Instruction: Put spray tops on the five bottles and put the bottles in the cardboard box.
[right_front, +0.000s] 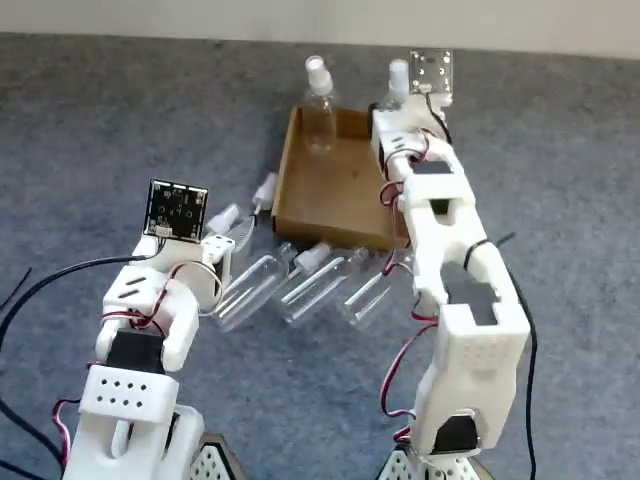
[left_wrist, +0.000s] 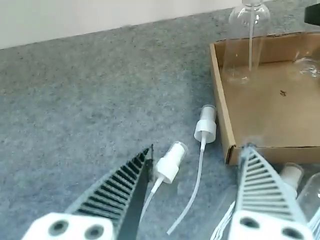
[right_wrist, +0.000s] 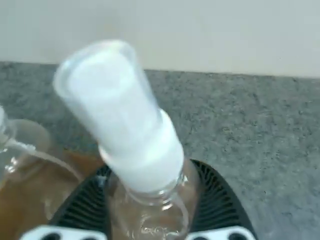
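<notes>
One topped bottle (right_front: 319, 115) is standing in the cardboard box (right_front: 335, 190). The right pincer (right_wrist: 150, 210) is pinching a second topped bottle (right_wrist: 135, 135) by the box's far corner. Three more bottles (right_front: 250, 288) (right_front: 315, 285) (right_front: 372, 292) are lying on the bench (right_front: 100, 150) just before the box, waiting to be boxed. The left pincer (left_wrist: 197, 150), spread, is hovering over two loose spray tops (left_wrist: 170, 162) (left_wrist: 205, 125).

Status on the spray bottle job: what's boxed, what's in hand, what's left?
Done: one capped bottle stands in the cardboard box. In hand: the right gripper is shut on a second capped bottle at the box's far corner. Left: three bottles lie on the table in front of the box, and two loose spray tops lie beside it, by the open left gripper.
</notes>
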